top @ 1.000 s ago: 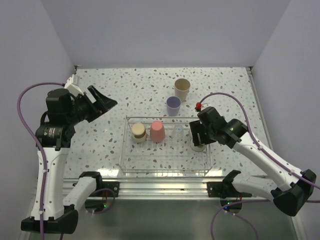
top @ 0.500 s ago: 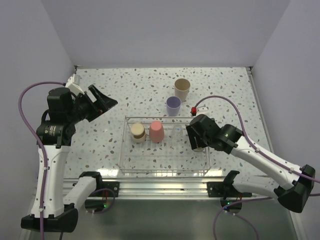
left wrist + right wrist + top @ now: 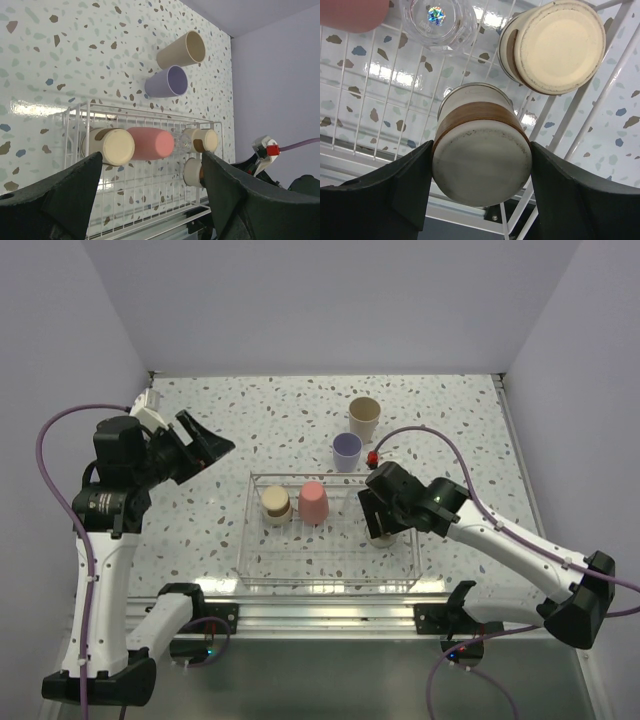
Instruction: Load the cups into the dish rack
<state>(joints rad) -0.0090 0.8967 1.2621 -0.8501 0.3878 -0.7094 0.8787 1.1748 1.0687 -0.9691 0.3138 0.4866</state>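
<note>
Top external: right gripper (image 3: 385, 528) is down over the right end of the dish rack (image 3: 262, 575), with its arm reaching in from the near right.

Right wrist view: both fingers (image 3: 402, 187) press on opposite sides of the held steel cup (image 3: 480, 150), so it's clamped. The cup is inverted, with its tan base toward the camera, a brown band below that, and its steel mouth pointing down at the rack wires. Can't tell if the rim touches the rack floor.

Just beyond it on the far side is the right steel cup (image 3: 555, 45), also base-up. It's close to the held one but apart from it, next to the rack's right wall. The clear cup (image 3: 437, 20) is left of that. The pink cup (image 3: 350, 12) is cut off at the frame corner.

Left wrist view: the row along the far side of the rack, left to right, is the left steel cup (image 3: 108, 146), pink, clear, then the right steel cup. Pink is inverted and beside the left steel cup. The held steel cup is nearer than that row, at the right end.

Outside the rack: the lavender cup (image 3: 347, 451) stands upright, mouth up, on the speckled table (image 3: 250, 410), just past the rack's far edge. The beige cup (image 3: 364, 418) is upright just beyond it.

Left gripper (image 3: 212, 440) is raised off to the left of the rack. Its fingers are wide apart and holding nothing, and the wrist camera looks across the rack.
</note>
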